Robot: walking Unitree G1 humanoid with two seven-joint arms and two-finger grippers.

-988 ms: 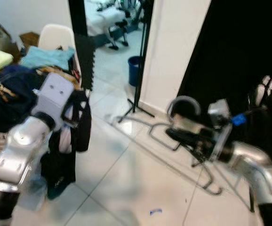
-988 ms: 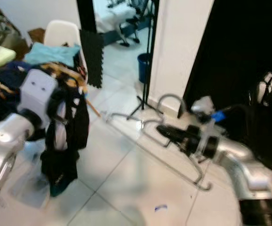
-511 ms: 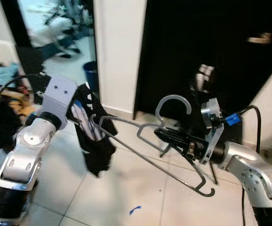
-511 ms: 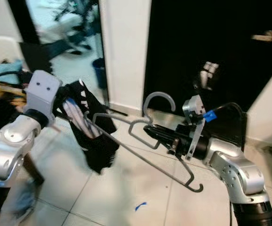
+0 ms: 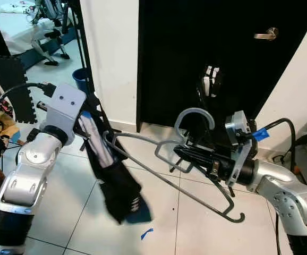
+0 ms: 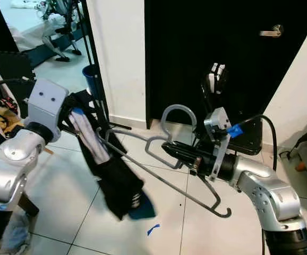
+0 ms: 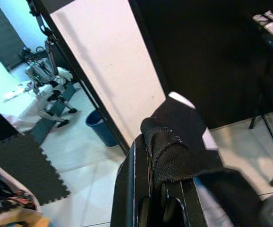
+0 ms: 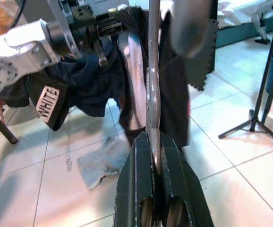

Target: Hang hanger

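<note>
- Right gripper (image 5: pixel 181 153): fingers clamped on grey hanger (image 5: pixel 196 180) wire, hook up.
- Left gripper (image 5: pixel 92 126): pinching black garment (image 5: pixel 116 180), hanging behind hanger's end.

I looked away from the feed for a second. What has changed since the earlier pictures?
Mostly the camera: the view has swung from the chair and clothes pile to the black door and white wall. The dark garment in the left end effector now hangs lower, more spread out. Unchanged: the right end effector stays shut on the grey hanger, whose far end still meets the garment.
</note>
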